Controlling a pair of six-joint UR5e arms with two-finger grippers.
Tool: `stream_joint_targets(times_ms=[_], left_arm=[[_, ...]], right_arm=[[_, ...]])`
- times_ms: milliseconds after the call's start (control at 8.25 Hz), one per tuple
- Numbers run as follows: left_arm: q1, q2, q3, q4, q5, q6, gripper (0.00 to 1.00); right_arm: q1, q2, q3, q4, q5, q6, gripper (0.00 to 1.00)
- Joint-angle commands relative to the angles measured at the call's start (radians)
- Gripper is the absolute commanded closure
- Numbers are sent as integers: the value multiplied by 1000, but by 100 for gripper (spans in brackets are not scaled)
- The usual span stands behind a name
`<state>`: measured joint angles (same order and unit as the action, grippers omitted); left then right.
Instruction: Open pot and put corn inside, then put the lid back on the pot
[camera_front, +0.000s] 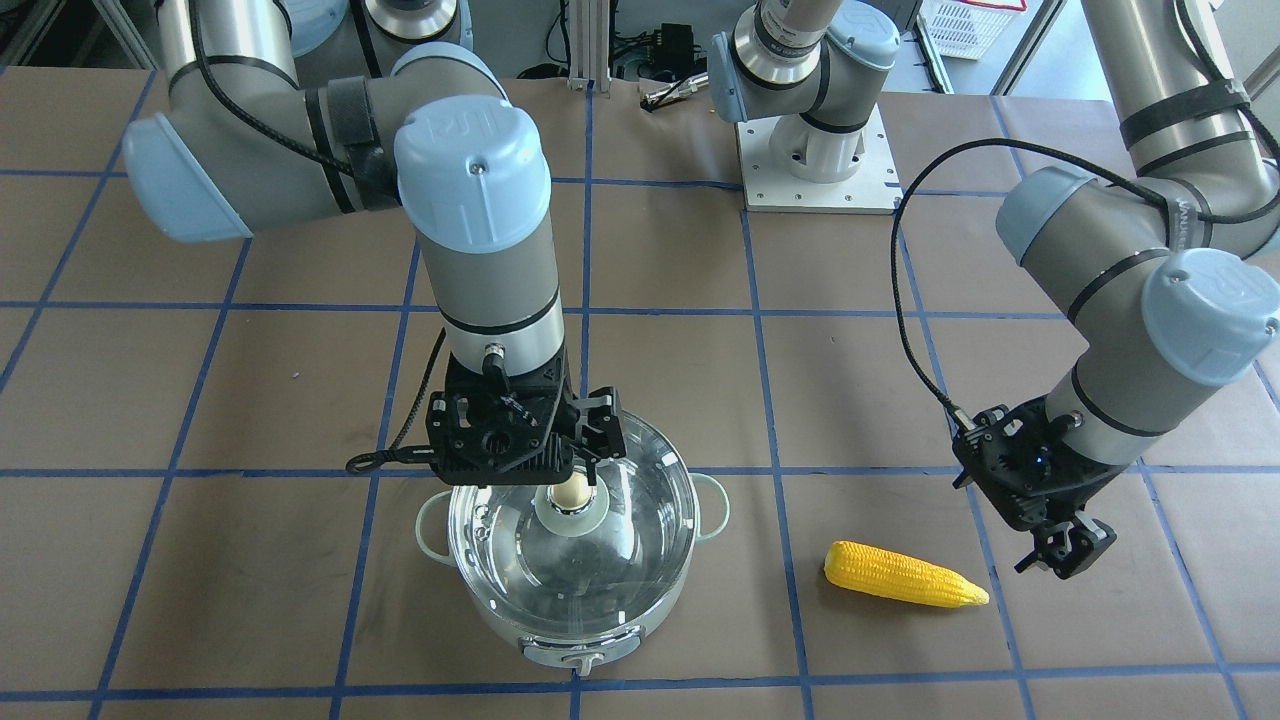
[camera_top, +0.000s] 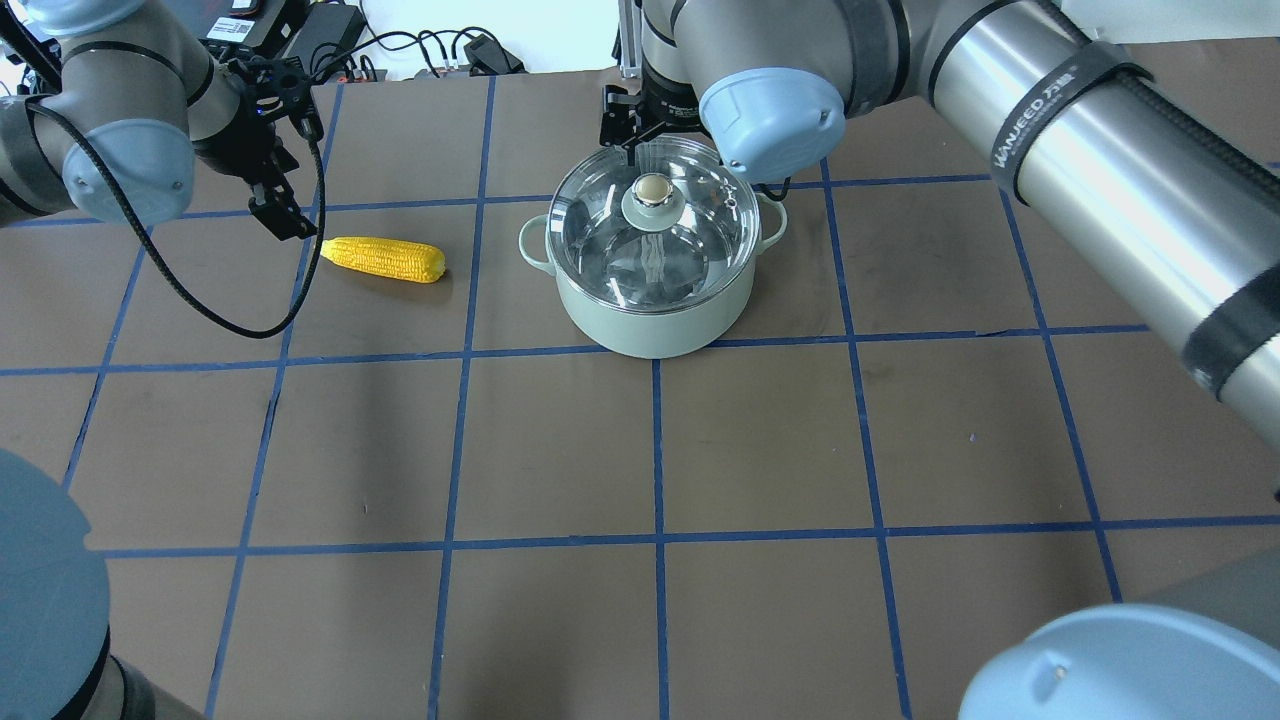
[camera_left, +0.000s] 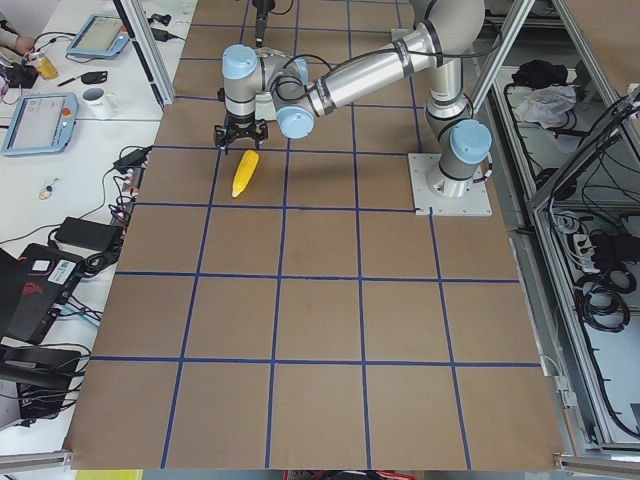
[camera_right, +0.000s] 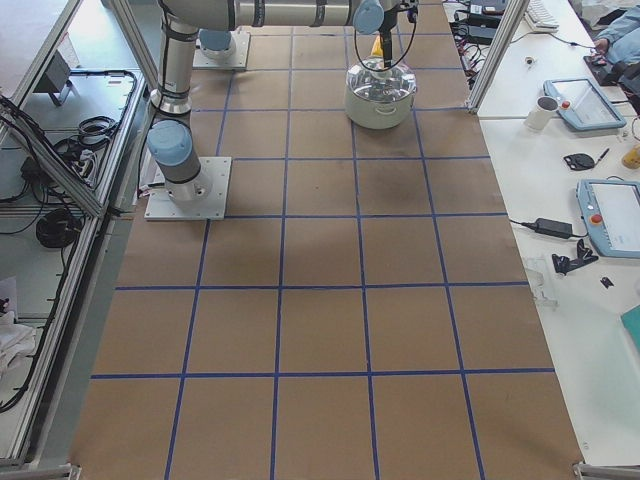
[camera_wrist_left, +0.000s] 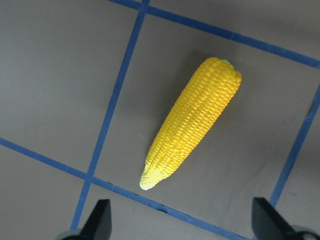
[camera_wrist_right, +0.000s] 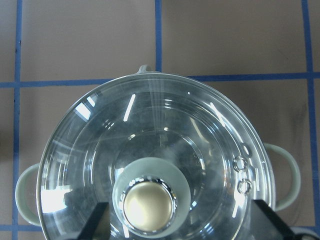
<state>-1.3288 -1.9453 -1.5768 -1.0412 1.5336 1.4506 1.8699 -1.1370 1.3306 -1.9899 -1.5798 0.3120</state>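
Observation:
The mint-grey pot (camera_top: 650, 320) stands on the table with the clear glass lid (camera_top: 700, 250) on it, the cream knob (camera_top: 652, 189) upright. My right gripper (camera_front: 582, 462) hangs just over the knob (camera_front: 572, 492). In the right wrist view it (camera_wrist_right: 182, 222) is open, with the knob (camera_wrist_right: 148, 207) between the fingertips (camera_wrist_right: 97, 220) and not touching them. The yellow corn (camera_top: 385, 259) lies flat beside the pot. My left gripper (camera_front: 1065, 555) is open and empty, a little above the pointed end of the corn (camera_front: 905, 575). The left wrist view shows the corn (camera_wrist_left: 192, 120) ahead of the open fingertips (camera_wrist_left: 100, 220).
The table is brown with a blue tape grid. The right arm's white base plate (camera_front: 820, 170) sits at the robot's side of the table. Desks with tablets (camera_right: 610, 215) and cables border the table's far side.

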Motion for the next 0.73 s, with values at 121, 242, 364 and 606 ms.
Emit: stream_joint_targets(times_ms=[121, 242, 364, 606], left_arm=[[0, -101, 1, 131, -3, 151, 0], [0, -113, 1, 136, -3, 152, 0], [0, -135, 1, 138, -4, 180, 0], [0, -179, 1, 136, -38, 201, 0]], right_arm=[[8, 72, 1, -96, 7, 13, 0], [8, 72, 2, -96, 7, 7, 1], [9, 72, 9, -96, 7, 10, 5], [29, 72, 13, -96, 6, 3, 20]])
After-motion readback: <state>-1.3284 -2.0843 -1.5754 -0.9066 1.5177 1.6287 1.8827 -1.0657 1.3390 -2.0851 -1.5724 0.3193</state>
